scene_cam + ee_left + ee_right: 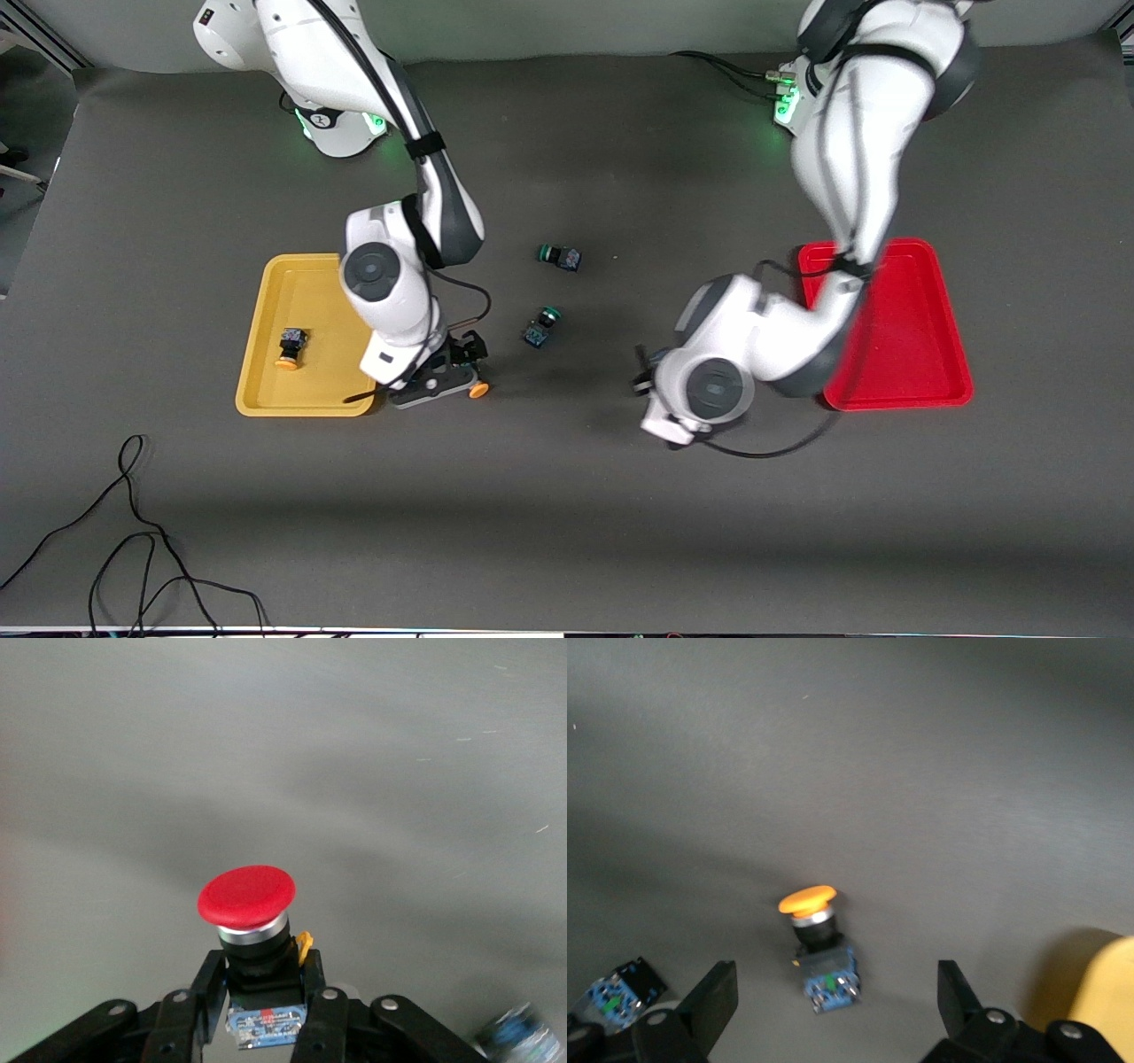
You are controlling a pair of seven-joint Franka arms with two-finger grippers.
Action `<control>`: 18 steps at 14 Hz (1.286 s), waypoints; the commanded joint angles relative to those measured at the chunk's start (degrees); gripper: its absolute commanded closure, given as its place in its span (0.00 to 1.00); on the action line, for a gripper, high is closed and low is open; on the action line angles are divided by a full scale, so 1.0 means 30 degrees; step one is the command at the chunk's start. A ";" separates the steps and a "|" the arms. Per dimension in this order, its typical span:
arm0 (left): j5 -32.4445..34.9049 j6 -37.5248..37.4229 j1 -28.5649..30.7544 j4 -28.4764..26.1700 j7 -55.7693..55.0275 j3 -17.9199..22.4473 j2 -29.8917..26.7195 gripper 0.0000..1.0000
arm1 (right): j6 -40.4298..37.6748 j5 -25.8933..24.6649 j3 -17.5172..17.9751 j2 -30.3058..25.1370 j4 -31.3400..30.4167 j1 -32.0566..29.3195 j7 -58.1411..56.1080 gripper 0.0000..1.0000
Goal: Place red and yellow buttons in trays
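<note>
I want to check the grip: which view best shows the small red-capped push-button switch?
The left wrist view: the red-capped push-button switch stands close up between the left gripper jaws, shut on its black body. The front view hides it under the left arm; the right wrist view does not show it.
</note>
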 commanded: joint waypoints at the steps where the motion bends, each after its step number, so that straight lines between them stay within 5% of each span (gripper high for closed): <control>1: 0.0389 -0.2656 0.2562 -0.2693 0.4908 0.0093 -0.3661 1.00 | 0.1872 0.0584 0.0450 0.1042 -0.0440 0.0159 -0.0119 0.00; 4: 0.2235 -0.1698 0.5374 -0.7818 0.9829 0.0064 -0.7152 1.00 | 0.3020 0.1257 0.0716 0.1836 -0.0821 0.0158 -0.0148 0.00; 7: 0.3552 0.1867 0.8392 -1.2826 1.3844 0.0093 -0.9322 1.00 | 0.3459 0.1316 0.1182 0.2131 -0.0851 -0.0074 -0.0119 0.06; 10: 0.3585 0.6612 1.0708 -1.6525 1.6688 0.0094 -0.9623 1.00 | 0.3580 0.1724 0.1302 0.2190 -0.0939 -0.0105 -0.0119 0.59; 12: 0.3585 0.8903 1.1591 -1.7440 1.7811 0.0094 -0.9039 1.00 | 0.3375 0.1902 0.1273 0.1957 -0.0910 -0.0134 -0.0119 0.84; 18: 0.3585 1.1695 1.2151 -1.8205 1.7813 0.0123 -0.7426 1.00 | -0.3495 0.2137 0.0398 -0.0999 0.1076 -0.1246 0.1280 0.85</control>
